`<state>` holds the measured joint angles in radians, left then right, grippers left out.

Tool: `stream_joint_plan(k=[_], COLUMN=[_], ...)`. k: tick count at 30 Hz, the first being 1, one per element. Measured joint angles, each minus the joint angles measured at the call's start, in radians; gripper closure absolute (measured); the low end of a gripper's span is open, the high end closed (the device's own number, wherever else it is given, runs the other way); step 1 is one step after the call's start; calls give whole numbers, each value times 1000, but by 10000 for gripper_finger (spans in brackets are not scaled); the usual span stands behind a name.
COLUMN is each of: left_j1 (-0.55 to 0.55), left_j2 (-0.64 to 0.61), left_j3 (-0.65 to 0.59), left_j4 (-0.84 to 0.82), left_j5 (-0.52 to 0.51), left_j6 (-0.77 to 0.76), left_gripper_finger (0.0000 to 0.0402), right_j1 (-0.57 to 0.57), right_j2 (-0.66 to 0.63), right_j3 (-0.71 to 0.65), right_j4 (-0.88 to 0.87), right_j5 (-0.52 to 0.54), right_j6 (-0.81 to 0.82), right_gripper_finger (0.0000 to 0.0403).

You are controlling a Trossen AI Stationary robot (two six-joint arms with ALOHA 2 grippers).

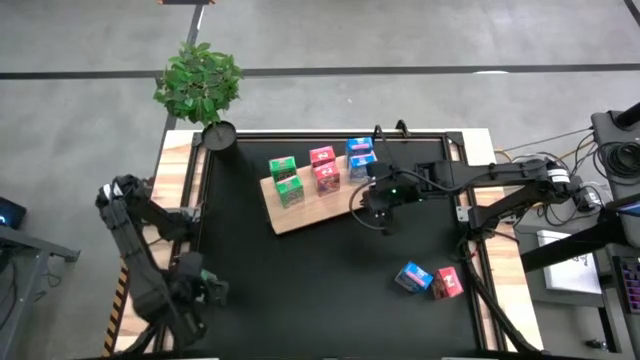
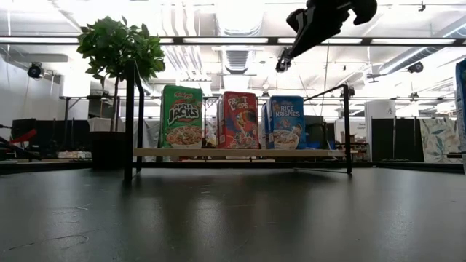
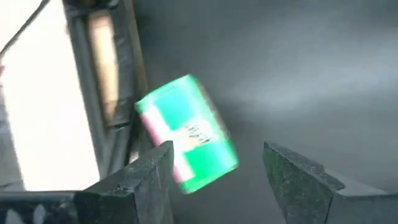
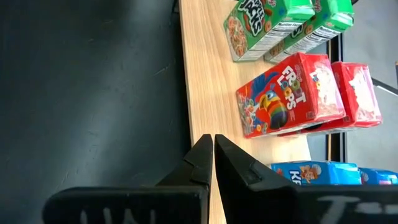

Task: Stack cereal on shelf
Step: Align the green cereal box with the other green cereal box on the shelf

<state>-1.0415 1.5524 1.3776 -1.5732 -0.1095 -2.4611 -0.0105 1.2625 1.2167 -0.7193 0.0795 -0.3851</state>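
The light-wood shelf board [image 1: 300,212] stands on black legs above the black mat with two green [image 1: 287,180], two pink-red [image 1: 325,170] and two blue boxes [image 1: 360,158] standing on it. A blue box [image 1: 412,277] and a pink-red box [image 1: 447,283] lie on the mat toward the near right. A third green box [image 3: 186,134] lies on the mat by the table's left edge. My left gripper [image 3: 217,152] is open just short of it. My right gripper [image 4: 213,138] is shut and empty, raised above the board's right end [image 1: 372,205].
A potted plant [image 1: 200,85] stands at the far left corner. A thin black frame [image 2: 346,127] runs around the mat's edges. Cables and equipment [image 1: 600,160] sit off the right side. Bare mat lies between the board and the near edge.
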Motion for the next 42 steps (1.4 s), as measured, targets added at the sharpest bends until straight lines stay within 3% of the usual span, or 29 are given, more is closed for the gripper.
stream_joint_plan(k=[9,19,25,36,39,42], left_j1=[-11,-35,-55,-58,-58,-46], left_j2=[12,12,22,101,111,114], left_j3=[-53,-140,-171,-132,-120,-92], left_j4=[5,61,82,99,96,99], left_j5=[7,27,136,134,89,-111], left_j6=[13,15,17,60,63,94], left_gripper_finger=[140,136,137,216,234,243], right_j1=[0,0,0,0,0,0], right_j2=[0,1,2,2,2,2], right_j3=[0,-11,-14,-19,-23,-26], right_j4=[0,0,1,3,3,3], right_j5=[-1,-4,-4,-4,-4,-4], right_j6=[9,27,27,37,48,48], right_gripper_finger=[394,394,394,394,394,394])
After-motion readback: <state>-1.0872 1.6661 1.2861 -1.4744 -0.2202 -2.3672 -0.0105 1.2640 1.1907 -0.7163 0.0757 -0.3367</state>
